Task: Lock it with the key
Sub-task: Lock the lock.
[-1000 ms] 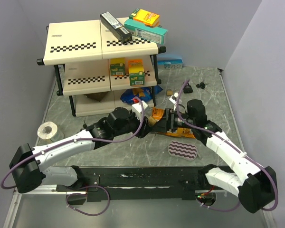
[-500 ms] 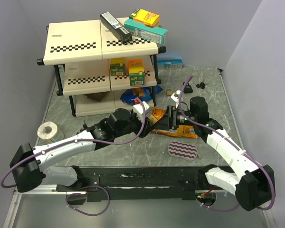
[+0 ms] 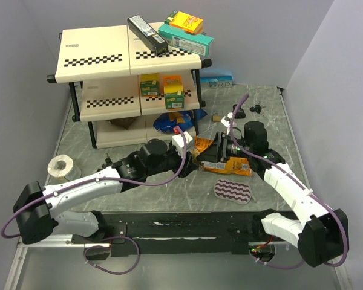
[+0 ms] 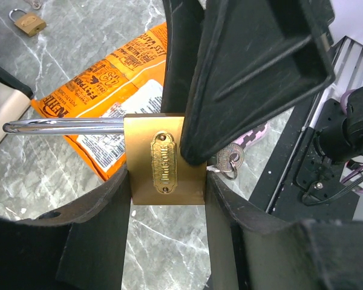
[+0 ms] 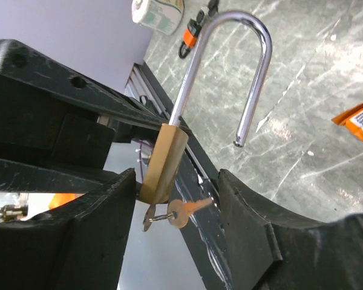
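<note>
Left tool point(image 4: 167, 199): clamped on the brass padlock point(image 4: 163, 160) body, shackle point(image 5: 190, 72) open.
Right tool point(image 5: 176, 181): jaws apart, straddling the key point(image 5: 183, 212).
Key axis: sticks out from the padlock's base into the right tool's gap; right arm nearer.

A cream shelf point(image 3: 97, 60) stands far left with a black box point(image 3: 147, 34), a teal box point(image 3: 186, 37) and a yellow box point(image 3: 184, 22) on top, a tape roll point(image 3: 60, 165) lies at the left, and an orange snack bag point(image 3: 237, 167) lies mid-table just beyond a zigzag pad point(image 3: 233, 191).
</note>
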{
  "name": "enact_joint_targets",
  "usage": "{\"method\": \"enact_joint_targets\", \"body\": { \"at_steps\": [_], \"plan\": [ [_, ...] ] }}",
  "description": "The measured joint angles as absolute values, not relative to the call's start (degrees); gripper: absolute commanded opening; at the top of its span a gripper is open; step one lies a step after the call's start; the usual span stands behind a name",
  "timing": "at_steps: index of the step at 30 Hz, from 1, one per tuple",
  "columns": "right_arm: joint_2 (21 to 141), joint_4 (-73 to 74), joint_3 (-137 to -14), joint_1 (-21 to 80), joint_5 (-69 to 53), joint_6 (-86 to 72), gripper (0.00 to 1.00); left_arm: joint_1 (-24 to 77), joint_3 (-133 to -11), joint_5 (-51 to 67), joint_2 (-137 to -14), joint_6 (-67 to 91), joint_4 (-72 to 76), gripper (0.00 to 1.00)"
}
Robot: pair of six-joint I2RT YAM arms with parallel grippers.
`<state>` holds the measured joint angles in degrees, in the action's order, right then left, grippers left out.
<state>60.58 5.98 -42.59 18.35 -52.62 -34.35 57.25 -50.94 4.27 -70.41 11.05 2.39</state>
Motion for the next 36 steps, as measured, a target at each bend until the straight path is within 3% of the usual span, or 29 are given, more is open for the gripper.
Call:
{"method": "enact_joint_targets", "body": {
  "at_steps": [4,7,8,10,13,14,17,19,22,26,36],
  "plan": [
    [61.9,7.3,-43.1,19.6,-52.4,-33.3,0.52,57.3,-51.2,4.3,-71.3,10.1,2.8,0.01],
    [62.7,7.3,-43.2,20.0,-52.2,-33.3,0.36,57.4,-51.5,4.2,-72.2,9.7,2.8,0.01],
    [63.0,7.4,-43.4,20.1,-52.3,-33.3,0.2,57.4,-51.5,4.2,-72.4,9.5,2.8,0.01],
    [64.0,7.9,-44.3,20.2,-52.6,-33.1,0.03,57.5,-51.7,3.7,-73.0,9.0,2.8,0.01],
    [65.9,10.1,-45.8,20.0,-52.1,-34.4,0.0,57.6,-52.0,1.9,-73.1,7.1,2.5,0.37],
    [66.5,10.8,-46.2,20.0,-52.2,-34.2,0.0,57.6,-52.1,1.7,-73.1,7.1,2.1,0.63],
    [66.7,12.5,-47.0,19.9,-52.7,-31.8,0.0,56.4,-53.1,5.0,-73.0,7.0,0.4,0.84],
    [66.5,13.9,-47.1,19.4,-53.2,-29.1,0.0,54.1,-54.1,11.0,-72.2,7.0,-0.9,0.91],
    [66.4,17.5,-48.3,18.0,-54.2,-23.4,0.0,46.8,-54.3,21.6,-67.7,6.0,-4.8,0.93],
    [64.8,22.2,-50.1,17.3,-57.1,-13.4,0.0,40.8,-55.2,27.5,-63.0,3.4,-10.5,0.93],
    [62.2,37.9,-57.8,18.2,-65.3,13.6,0.0,39.7,-61.8,34.8,-63.6,-11.0,-22.2,0.82]
  ]
}}
